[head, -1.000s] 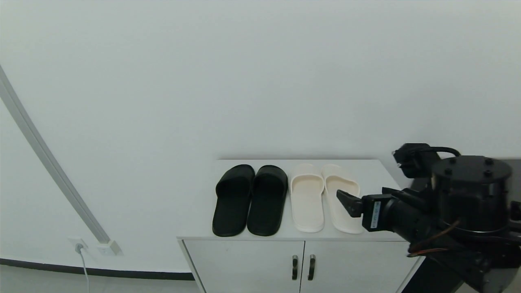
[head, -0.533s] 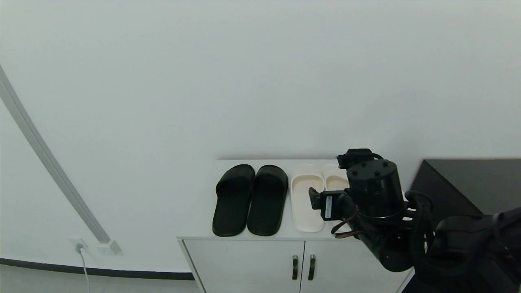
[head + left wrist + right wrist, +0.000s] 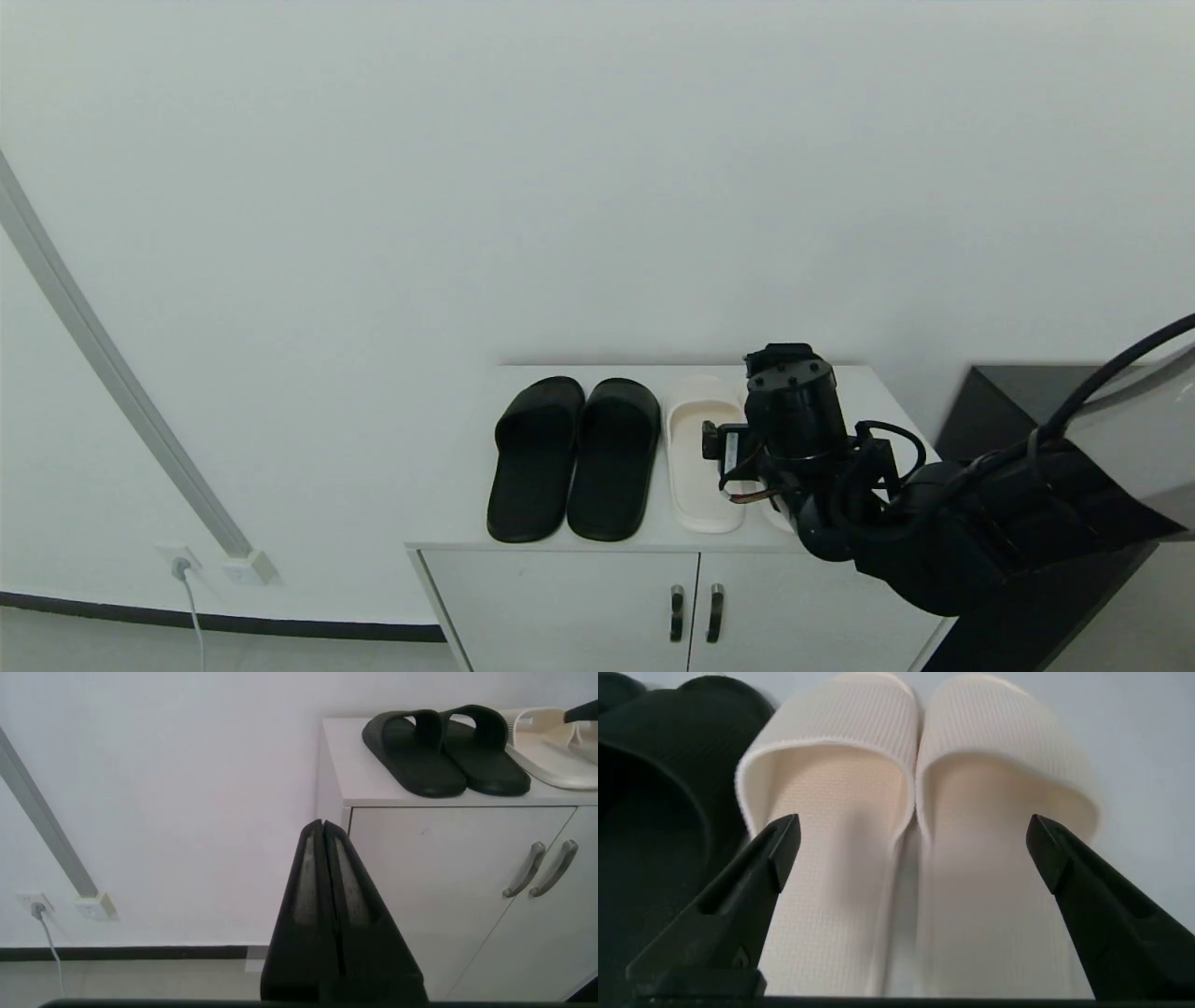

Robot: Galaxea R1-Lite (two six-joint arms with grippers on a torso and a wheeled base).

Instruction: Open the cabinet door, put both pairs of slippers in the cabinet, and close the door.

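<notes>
Step judged: pickup of the white slippers, lying beside the black slippers atop the cabinet, its doors shut; right pincer spread wide over the white pair, left pincer clenched empty near the cabinet's left side; next: descend, pinch both together.

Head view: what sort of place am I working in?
Probably a home entryway, or a mock-up of one: a white cabinet against a bare wall, black slippers and cream slippers on top, a socket near the floor.
</notes>
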